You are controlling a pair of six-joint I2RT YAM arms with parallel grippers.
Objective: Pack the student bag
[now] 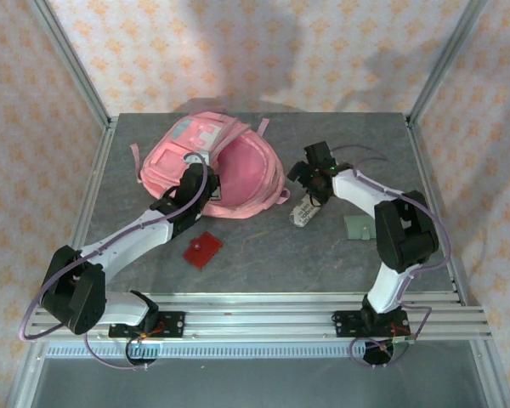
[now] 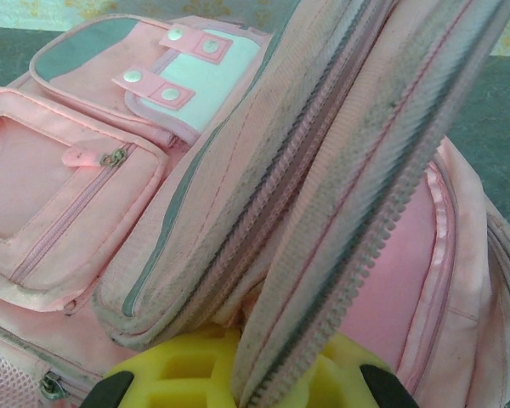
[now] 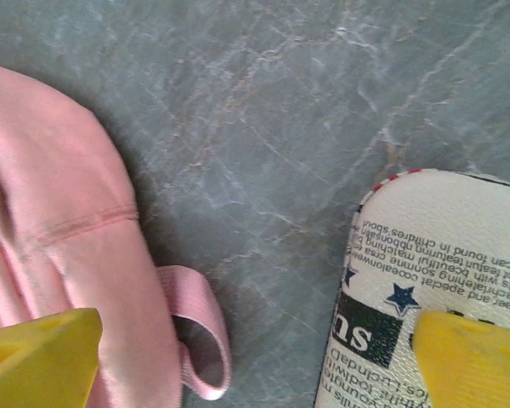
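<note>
1. Plainly, the student bag (image 1: 206, 161), a large pink fabric backpack with grey zip trims, lies on a grey, marble-veined table top (image 1: 263, 263). Its main compartment gapes open on smooth pink lining.
2. The bag's cloth is soft and slightly grubby. The zip tapes are ribbed, with grey teeth running along rounded, padded edges.
3. On the bag's front sit a flat zipped pocket with a small metal pull and a white patch crossed by two pink snap tabs. A bit of pink mesh shows at the lower corner.
4. The left gripper (image 1: 193, 172) rests on the bag's opening. Its yellow pads (image 2: 183, 374) are pressed together on the raised zip-edged flap, pinching it upright.
5. The right gripper (image 1: 313, 174) hangs just right of the bag with its yellow fingertips (image 3: 38, 357) spread wide, gripping nothing.
6. A short loop of pink webbing (image 3: 200, 340) juts from the bag's right side.
7. Just right of the bag, under the right gripper, lies a white, rounded, grainy pouch (image 1: 303, 212) printed with dark text and stars.
8. Further right of the bag lies a small grey-green wallet. In front of the bag lies a small red wallet.
</note>
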